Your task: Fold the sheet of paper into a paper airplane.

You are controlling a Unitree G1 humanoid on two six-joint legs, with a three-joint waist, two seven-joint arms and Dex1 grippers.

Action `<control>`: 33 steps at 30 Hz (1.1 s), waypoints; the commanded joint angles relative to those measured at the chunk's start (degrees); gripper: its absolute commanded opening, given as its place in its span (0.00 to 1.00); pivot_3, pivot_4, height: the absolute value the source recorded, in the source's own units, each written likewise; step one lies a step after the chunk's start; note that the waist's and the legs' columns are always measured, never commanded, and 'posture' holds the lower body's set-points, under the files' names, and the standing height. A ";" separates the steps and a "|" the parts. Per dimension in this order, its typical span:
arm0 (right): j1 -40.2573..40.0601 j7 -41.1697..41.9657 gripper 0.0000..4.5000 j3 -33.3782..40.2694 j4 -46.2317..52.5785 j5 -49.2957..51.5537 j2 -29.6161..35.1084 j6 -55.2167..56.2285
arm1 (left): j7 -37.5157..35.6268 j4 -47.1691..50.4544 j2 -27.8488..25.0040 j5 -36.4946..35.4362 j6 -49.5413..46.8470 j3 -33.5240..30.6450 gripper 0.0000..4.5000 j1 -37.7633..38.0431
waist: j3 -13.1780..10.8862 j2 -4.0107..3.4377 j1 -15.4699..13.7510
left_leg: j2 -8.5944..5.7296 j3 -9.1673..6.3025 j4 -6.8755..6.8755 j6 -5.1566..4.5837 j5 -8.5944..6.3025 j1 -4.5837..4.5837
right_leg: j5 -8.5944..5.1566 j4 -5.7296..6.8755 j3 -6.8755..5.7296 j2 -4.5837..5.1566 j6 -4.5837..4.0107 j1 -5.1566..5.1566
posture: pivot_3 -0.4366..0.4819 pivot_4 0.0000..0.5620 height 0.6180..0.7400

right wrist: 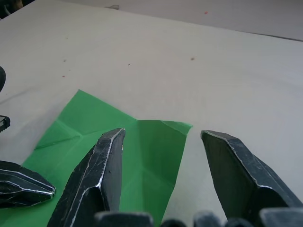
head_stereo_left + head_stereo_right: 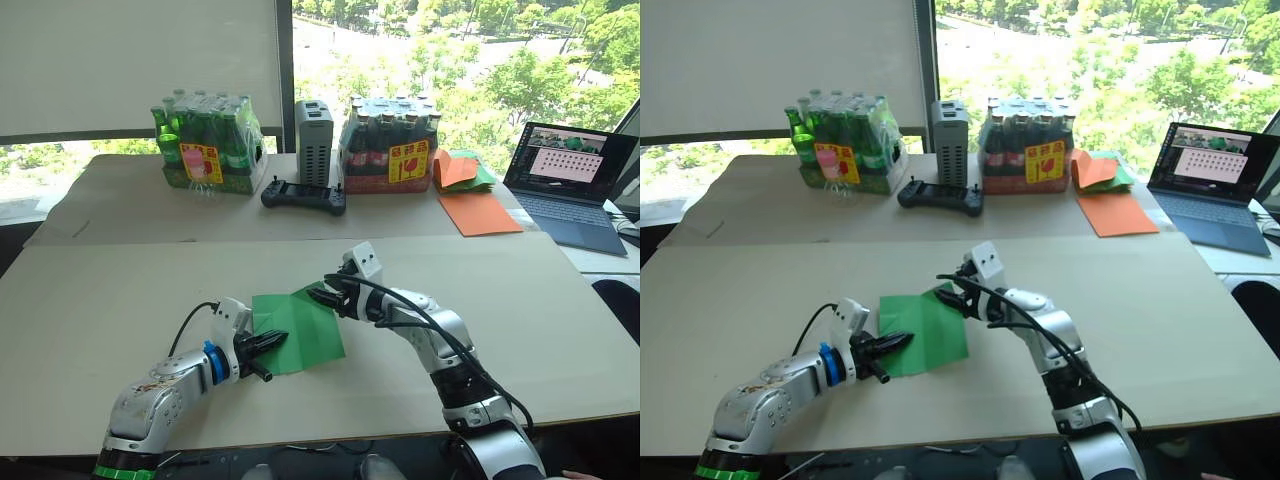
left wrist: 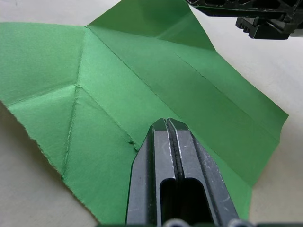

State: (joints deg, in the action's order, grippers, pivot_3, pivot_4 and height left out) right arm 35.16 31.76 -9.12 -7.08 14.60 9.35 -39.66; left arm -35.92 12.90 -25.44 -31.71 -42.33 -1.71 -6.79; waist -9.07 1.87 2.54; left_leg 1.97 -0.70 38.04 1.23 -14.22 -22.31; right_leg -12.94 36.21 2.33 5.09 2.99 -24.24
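Reaching in low from the left, the left gripper [image 2: 272,343] lies nearly flat on the beige table [image 2: 100,290], fingers pressed together, tips resting on the thin bright green creased sheet of paper [image 2: 305,325]. Right arm bends in from the right; the right gripper [image 2: 322,296] spreads wide over the sheet's far corner, which is lifted slightly off the table.

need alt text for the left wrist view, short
The left hand, its two black fingers pressed together, rests on a creased sheet of paper, bright green, lying on a pale table. The right hand is at the sheet's far corner, which is lifted.
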 commanded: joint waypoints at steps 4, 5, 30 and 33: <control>0.17 0.32 0.64 -0.43 1.37 -0.12 0.01 0.23 | -0.88 1.18 -1.40 0.18 -0.35 0.08 0.00 1.77 | 0.00 0.00 0.03 | 0.00 0.00 0.00 0.00 0.00 0.00 | 0.00 0.00 0.00 0.00 0.00 0.00 | 0.48 0.27 0.89; 0.17 0.29 0.64 -0.41 1.41 -0.09 0.00 0.16 | -0.92 1.09 -1.55 0.37 -0.21 0.10 0.00 1.89 | 0.00 0.00 -0.01 | 0.00 0.00 0.00 0.00 0.00 0.00 | 0.00 0.00 0.00 0.00 0.00 0.00 | 0.48 0.27 0.89; -0.35 1.52 0.23 -3.81 4.00 -2.61 1.42 3.36 | -2.26 -2.22 -3.71 1.92 2.14 -0.17 0.00 5.02 | 0.01 -0.01 0.15 | 0.01 0.01 -0.05 0.00 0.00 0.07 | 0.00 0.00 0.01 -0.01 0.00 0.02 | 0.48 0.27 0.89; -0.44 1.60 0.01 -4.59 4.77 -3.15 1.44 3.84 | -2.28 -2.21 -3.70 1.91 2.24 -0.12 0.00 4.97 | 0.01 -0.02 0.14 | 0.01 0.01 -0.06 0.00 0.00 0.07 | 0.00 0.00 0.01 -0.01 0.00 0.02 | 0.48 0.27 0.89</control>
State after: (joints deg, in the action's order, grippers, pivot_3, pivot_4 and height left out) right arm 34.53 32.79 -13.35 -5.02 11.72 10.59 -37.58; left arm -39.02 12.95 -28.13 -31.68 -39.03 -2.23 -3.21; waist -9.06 1.86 2.68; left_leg 1.98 -0.69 37.99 1.23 -14.21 -22.24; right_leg -12.94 36.21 2.35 5.08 2.98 -24.22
